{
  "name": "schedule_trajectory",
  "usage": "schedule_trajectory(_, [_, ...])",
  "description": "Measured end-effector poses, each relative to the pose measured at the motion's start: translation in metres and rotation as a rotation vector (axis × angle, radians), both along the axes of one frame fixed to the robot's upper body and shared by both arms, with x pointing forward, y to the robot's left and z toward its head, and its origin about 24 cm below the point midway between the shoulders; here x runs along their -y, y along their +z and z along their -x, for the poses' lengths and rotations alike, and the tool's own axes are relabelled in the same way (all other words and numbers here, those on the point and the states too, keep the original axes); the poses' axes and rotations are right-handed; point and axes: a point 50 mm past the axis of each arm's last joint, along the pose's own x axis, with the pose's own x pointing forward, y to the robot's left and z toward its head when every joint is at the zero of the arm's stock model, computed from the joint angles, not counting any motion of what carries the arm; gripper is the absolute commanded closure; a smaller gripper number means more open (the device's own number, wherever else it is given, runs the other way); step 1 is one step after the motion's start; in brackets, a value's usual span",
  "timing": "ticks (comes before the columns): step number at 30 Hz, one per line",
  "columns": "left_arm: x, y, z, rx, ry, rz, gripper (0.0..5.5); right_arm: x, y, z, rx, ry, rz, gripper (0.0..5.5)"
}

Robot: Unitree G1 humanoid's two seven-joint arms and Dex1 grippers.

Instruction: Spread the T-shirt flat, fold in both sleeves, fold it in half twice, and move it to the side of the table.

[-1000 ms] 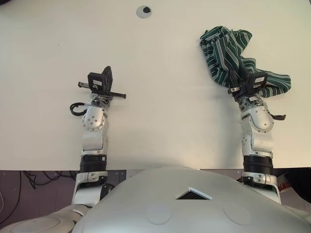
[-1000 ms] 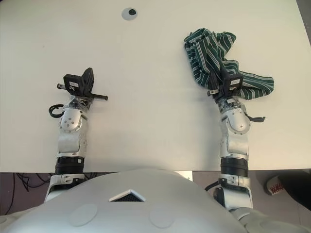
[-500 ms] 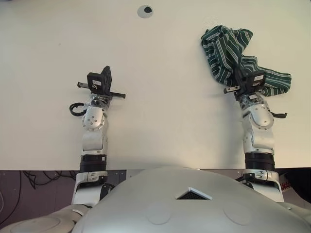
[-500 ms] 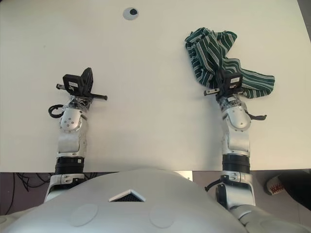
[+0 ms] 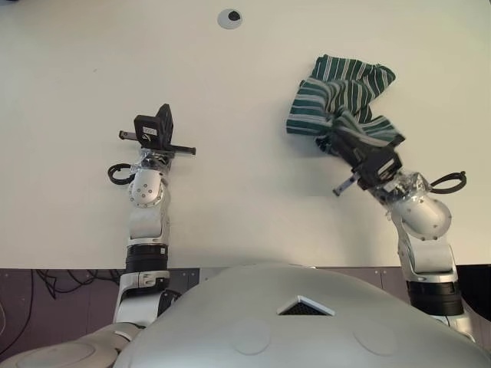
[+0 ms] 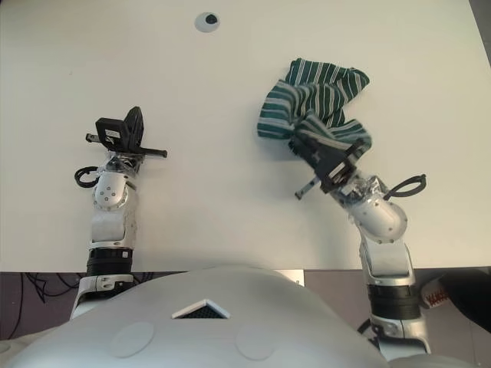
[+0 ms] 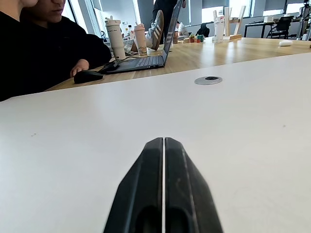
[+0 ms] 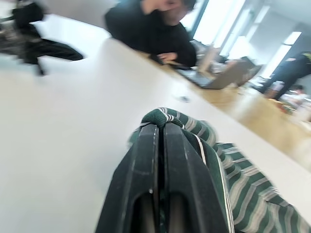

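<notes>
**Right gripper [image 8: 159, 128] pinching a bunched striped T-shirt [image 5: 341, 88] on a white table [image 5: 245, 207]**

The right gripper's two fingers are pressed together on a fold of the green-and-white striped T-shirt, with cloth caught at the fingertips. The shirt is crumpled rather than spread flat. Most of it bunches just beyond the fingertips, its far part resting on the table. A striped flap hangs out to the left of the fingertips.

The left gripper [image 7: 164, 141] is well apart from the shirt, low over the tabletop. Its fingers are closed against each other, tip to tip.

Far ahead of the left fingertips, a small round grey grommet [image 5: 229, 18] is set into the table.
</notes>
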Motion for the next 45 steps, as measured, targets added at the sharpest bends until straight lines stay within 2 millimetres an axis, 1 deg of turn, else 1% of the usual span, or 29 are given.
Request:
schedule_trajectory(1, [0.000,-0.001,0.000,-0.003,0.000,0.000,5.50,-0.005,-0.004,0.008,-0.035,0.042,0.007,5.47])
schedule_trajectory(2, [0.000,-0.001,0.000,-0.005,0.000,0.001,5.50,-0.008,-0.006,0.011,-0.052,0.069,0.013,5.47])
schedule_trajectory(4, [0.000,-0.002,-0.001,-0.009,0.001,0.002,5.50,-0.013,-0.018,0.028,-0.152,0.187,0.096,5.47])
schedule_trajectory(7, [0.000,-0.003,-0.002,-0.012,0.000,0.003,5.50,-0.016,-0.036,0.048,-0.278,0.292,0.189,5.47])
schedule_trajectory(10, [0.002,-0.002,-0.005,-0.008,-0.004,0.004,5.50,-0.020,-0.043,0.056,-0.329,0.339,0.212,5.47])
schedule_trajectory(11, [0.002,-0.002,-0.006,-0.006,-0.006,0.004,5.50,-0.022,-0.044,0.057,-0.341,0.358,0.217,5.21])
schedule_trajectory(12, [0.002,-0.003,-0.006,-0.007,-0.006,0.004,5.50,-0.025,-0.044,0.058,-0.348,0.378,0.213,5.13])
schedule_trajectory(13, [0.002,-0.004,-0.006,-0.012,-0.006,0.004,5.50,-0.027,-0.045,0.060,-0.359,0.395,0.207,4.88])
schedule_trajectory(15, [0.003,-0.006,-0.007,-0.020,-0.010,0.004,5.50,-0.032,-0.047,0.064,-0.381,0.431,0.189,4.67])
schedule_trajectory(19, [0.006,-0.008,-0.012,-0.030,-0.034,-0.015,5.50,-0.036,-0.049,0.064,-0.400,0.455,0.155,4.11])
schedule_trajectory(21, [0.010,-0.010,-0.012,-0.030,-0.059,-0.032,5.50,-0.036,-0.049,0.064,-0.414,0.457,0.131,4.06])
schedule_trajectory(23, [0.012,-0.012,-0.012,-0.032,-0.078,-0.039,5.50,-0.034,-0.045,0.065,-0.457,0.447,0.051,4.06])
schedule_trajectory(24, [0.013,-0.012,-0.012,-0.029,-0.085,-0.042,5.50,-0.033,-0.039,0.063,-0.456,0.437,0.003,4.06])
schedule_trajectory(26, [0.012,-0.011,-0.012,-0.023,-0.086,-0.045,5.50,-0.031,-0.014,0.056,-0.399,0.416,-0.164,4.06])
schedule_trajectory(29, [0.012,-0.010,-0.012,-0.019,-0.085,-0.046,5.50,-0.015,0.016,0.039,-0.316,0.336,-0.328,4.06])
schedule_trajectory(31, [0.012,-0.010,-0.012,-0.014,-0.085,-0.045,5.50,0.001,0.027,0.026,-0.263,0.238,-0.325,4.06])
schedule_trajectory(32, [0.013,-0.010,-0.012,-0.013,-0.085,-0.043,5.50,0.005,0.028,0.022,-0.252,0.207,-0.313,4.06])
schedule_trajectory(33, [0.014,-0.009,-0.011,-0.012,-0.085,-0.042,5.50,0.011,0.027,0.016,-0.259,0.153,-0.307,4.06])
schedule_trajectory(35, [0.017,-0.007,-0.012,0.001,-0.090,-0.034,5.50,0.034,0.017,-0.006,-0.301,-0.045,-0.283,4.06])
schedule_trajectory(36, [0.020,-0.007,-0.011,0.002,-0.095,-0.030,5.50,0.049,0.010,-0.018,-0.345,-0.173,-0.280,4.06])
schedule_trajectory(37, [0.020,-0.007,-0.011,0.002,-0.096,-0.030,5.50,0.058,0.005,-0.024,-0.377,-0.241,-0.284,4.06])
schedule_trajectory(39, [0.020,-0.006,-0.010,0.003,-0.093,-0.030,5.50,0.074,-0.009,-0.025,-0.463,-0.350,-0.276,4.06])
schedule_trajectory(41, [0.019,-0.007,-0.007,0.001,-0.090,-0.030,5.50,0.085,-0.018,-0.019,-0.522,-0.415,-0.261,4.06])
schedule_trajectory(43, [0.019,-0.006,-0.006,0.004,-0.089,-0.030,5.50,0.096,-0.021,-0.017,-0.541,-0.460,-0.257,4.06])
schedule_trajectory(44, [0.019,-0.006,-0.006,0.004,-0.085,-0.030,5.50,0.104,-0.021,-0.017,-0.550,-0.494,-0.255,4.06])
schedule_trajectory(45, [0.019,-0.006,-0.005,0.004,-0.083,-0.030,5.50,0.108,-0.021,-0.016,-0.555,-0.508,-0.256,4.06])
